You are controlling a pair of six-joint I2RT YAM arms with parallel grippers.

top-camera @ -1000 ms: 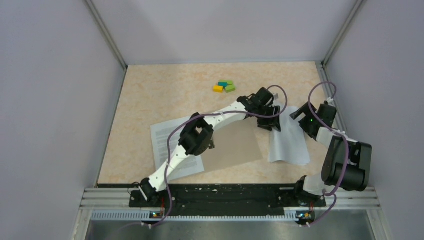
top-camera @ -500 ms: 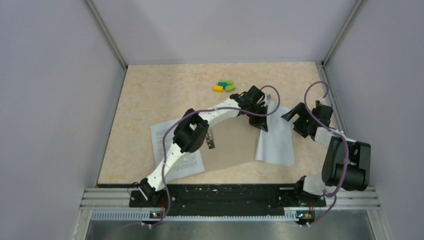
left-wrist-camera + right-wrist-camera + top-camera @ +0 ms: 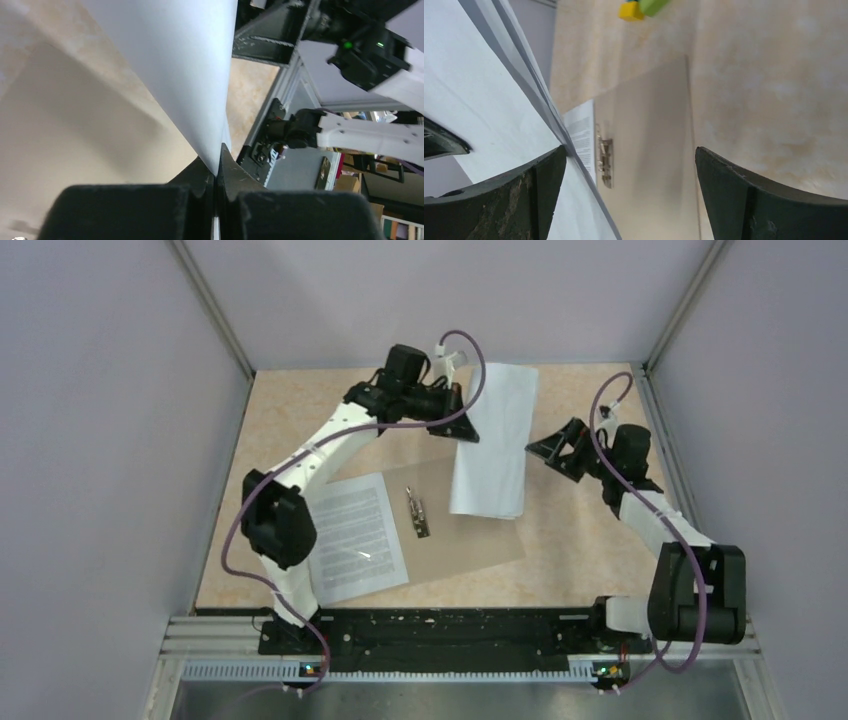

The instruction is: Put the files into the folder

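Note:
My left gripper [image 3: 467, 426] is raised over the back of the table and shut on the edge of one white file [image 3: 493, 445], which hangs curled down to the folder. In the left wrist view the sheet [image 3: 180, 65] runs pinched between the closed fingertips of that gripper [image 3: 217, 165]. A second file [image 3: 355, 535], printed side up, lies flat at the left on the open tan folder [image 3: 475, 535]. My right gripper [image 3: 548, 450] hovers open just right of the hanging sheet; that gripper [image 3: 630, 150] holds nothing, and the sheet [image 3: 484, 100] is by its left finger.
A metal fastener clip [image 3: 418, 512] lies on the folder's middle, also seen as the clip [image 3: 605, 160]. Yellow and green blocks [image 3: 639, 7] sit on the table behind the folder. Grey walls enclose the table on three sides; a black rail [image 3: 450, 630] runs along the near edge.
The left gripper shut on the white sheet at the right and carried it up and toward the back. The right gripper rose and moved left, staying open. The printed sheet and clip became uncovered.

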